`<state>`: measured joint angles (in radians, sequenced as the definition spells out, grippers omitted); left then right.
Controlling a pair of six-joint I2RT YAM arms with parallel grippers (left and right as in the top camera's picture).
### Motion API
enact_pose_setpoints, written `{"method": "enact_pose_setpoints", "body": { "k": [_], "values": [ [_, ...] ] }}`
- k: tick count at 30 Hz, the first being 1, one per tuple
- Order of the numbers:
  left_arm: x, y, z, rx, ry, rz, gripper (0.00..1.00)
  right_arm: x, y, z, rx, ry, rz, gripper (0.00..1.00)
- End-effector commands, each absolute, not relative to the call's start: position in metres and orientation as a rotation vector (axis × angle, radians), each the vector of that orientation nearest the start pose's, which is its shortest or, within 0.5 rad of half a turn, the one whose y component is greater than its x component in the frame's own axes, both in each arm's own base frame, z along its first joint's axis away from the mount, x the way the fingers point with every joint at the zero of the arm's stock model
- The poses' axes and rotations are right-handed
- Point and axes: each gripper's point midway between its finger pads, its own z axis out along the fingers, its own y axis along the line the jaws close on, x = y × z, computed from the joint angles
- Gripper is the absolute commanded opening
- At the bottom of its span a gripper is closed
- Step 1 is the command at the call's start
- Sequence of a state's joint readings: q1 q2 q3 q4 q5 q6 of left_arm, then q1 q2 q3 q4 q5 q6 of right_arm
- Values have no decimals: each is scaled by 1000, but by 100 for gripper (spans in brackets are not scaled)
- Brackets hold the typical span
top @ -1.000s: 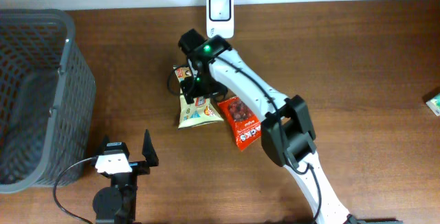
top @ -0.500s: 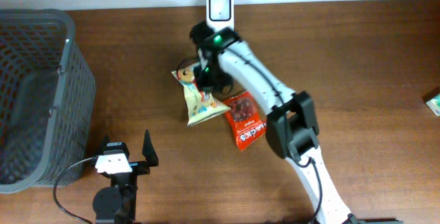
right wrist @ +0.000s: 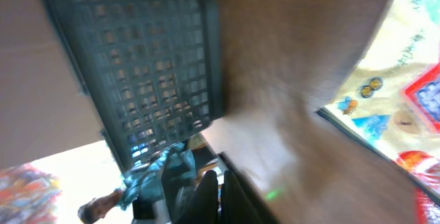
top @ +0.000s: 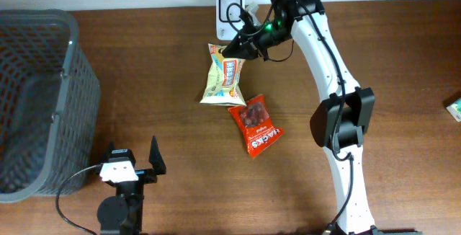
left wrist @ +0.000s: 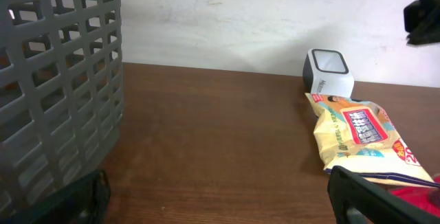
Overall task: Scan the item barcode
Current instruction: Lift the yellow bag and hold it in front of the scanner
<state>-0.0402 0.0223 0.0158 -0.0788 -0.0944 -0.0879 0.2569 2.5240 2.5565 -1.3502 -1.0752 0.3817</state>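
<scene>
Risk: right gripper (top: 234, 47) is empty above snack bag (top: 222, 80) beside scanner (top: 225, 20); bag may be hiding barcode. Left gripper (top: 132, 150) jaws spread.

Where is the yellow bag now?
In the overhead view, top centre, the yellow bag, lying on the table, is between the scanner and the red bag.
</scene>
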Motion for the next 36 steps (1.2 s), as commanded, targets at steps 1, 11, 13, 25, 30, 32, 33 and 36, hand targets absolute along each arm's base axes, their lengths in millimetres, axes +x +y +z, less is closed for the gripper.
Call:
{"method": "enact_pose_setpoints", "body": {
  "k": [1, 11, 13, 25, 30, 32, 33, 36],
  "values": [
    [246, 5, 155, -111, 1653, -26, 99, 475, 262, 157, -30, 2874, 1263, 5],
    [246, 5, 155, -111, 1653, -26, 99, 492, 234, 104, -56, 2920, 395, 4],
    [246, 5, 155, -111, 1653, -26, 99, 494, 234, 94, -78, 2899, 254, 4],
    [246, 5, 155, -111, 1653, -26, 99, 468, 241, -16, -102, 2970, 100, 4],
    [246, 5, 155, -111, 1653, -26, 99, 460, 256, 3, -203, 2980, 171, 4],
    [246, 5, 155, -111, 1653, -26, 99, 459, 271, 22, -264, 2959, 251, 4],
    [246, 5, 155, -111, 1653, -26, 99, 457, 281, 32, -310, 2945, 304, 4],
    [246, 5, 155, -111, 1653, -26, 99, 449, 302, 61, -374, 2921, 398, 4]
  ]
}}
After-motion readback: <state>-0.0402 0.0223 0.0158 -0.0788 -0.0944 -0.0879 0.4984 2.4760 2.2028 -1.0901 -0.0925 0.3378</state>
